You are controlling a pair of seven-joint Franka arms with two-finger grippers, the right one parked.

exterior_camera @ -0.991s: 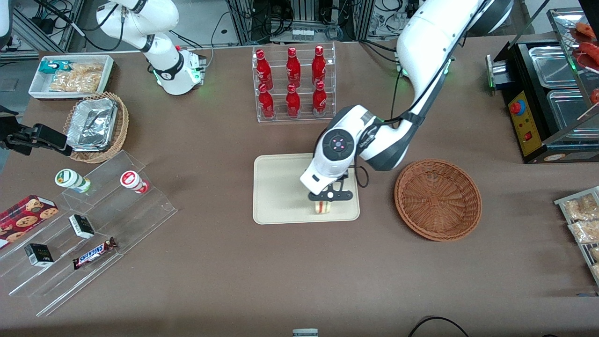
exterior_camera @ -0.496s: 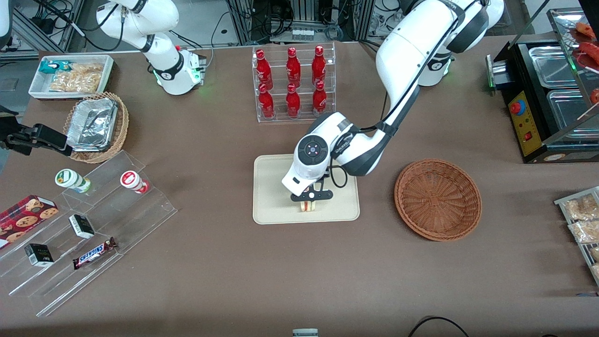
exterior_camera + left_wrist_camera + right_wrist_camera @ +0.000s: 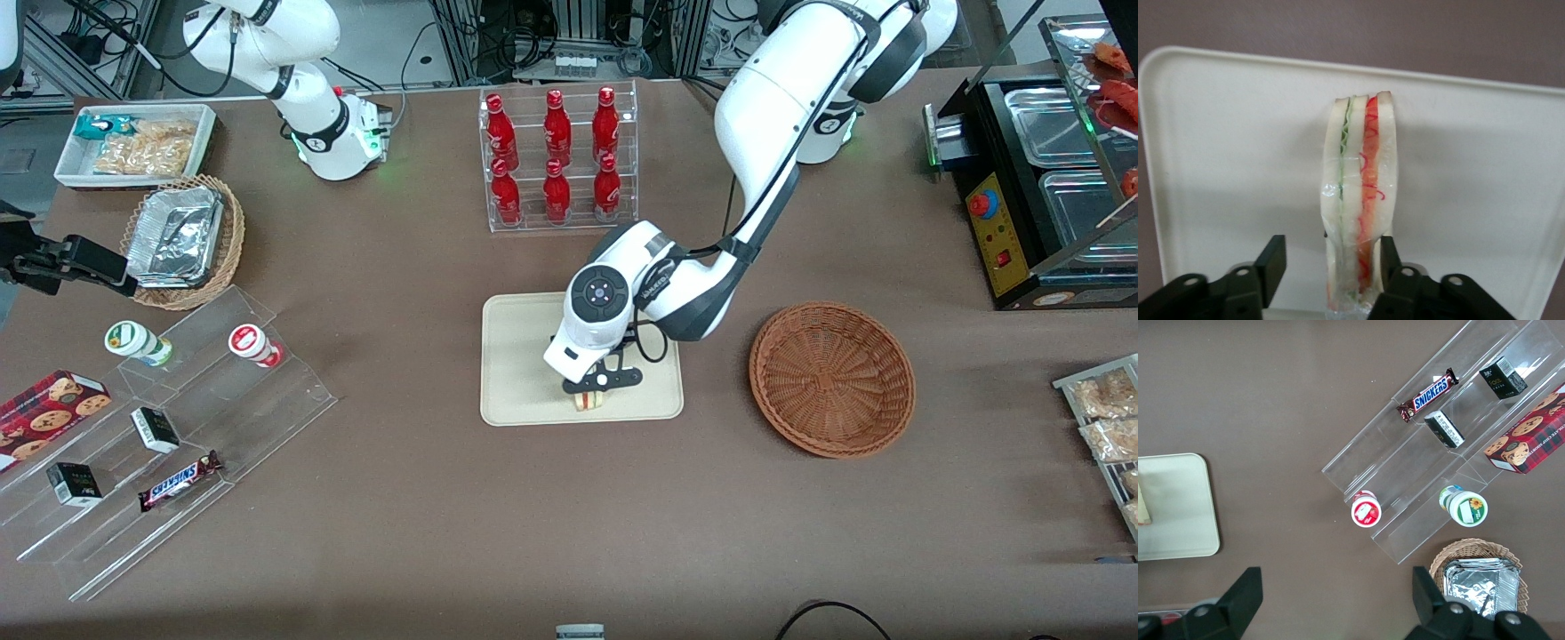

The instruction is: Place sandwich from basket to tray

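Note:
The sandwich (image 3: 588, 401) stands on edge on the cream tray (image 3: 524, 356), close to the tray's rim nearest the front camera. In the wrist view the sandwich (image 3: 1361, 193) shows red and green filling lines under clear wrap, resting on the tray (image 3: 1238, 153). My gripper (image 3: 598, 382) sits low over it and is open (image 3: 1331, 252): one finger (image 3: 1271, 257) stands clear of the bread, the other (image 3: 1389, 253) is against the wrap. The reddish-brown basket (image 3: 831, 378) lies beside the tray toward the working arm's end, with nothing in it.
A clear rack of red bottles (image 3: 557, 160) stands farther from the camera than the tray. Clear stepped shelves with snacks (image 3: 169, 427) and a tan basket of foil trays (image 3: 182, 240) lie toward the parked arm's end. A black warmer (image 3: 1031, 178) is at the working arm's end.
The gripper and sandwich moved across the tray toward the parked arm's end, then shifted slightly nearer the camera. The sandwich now rests on the tray.

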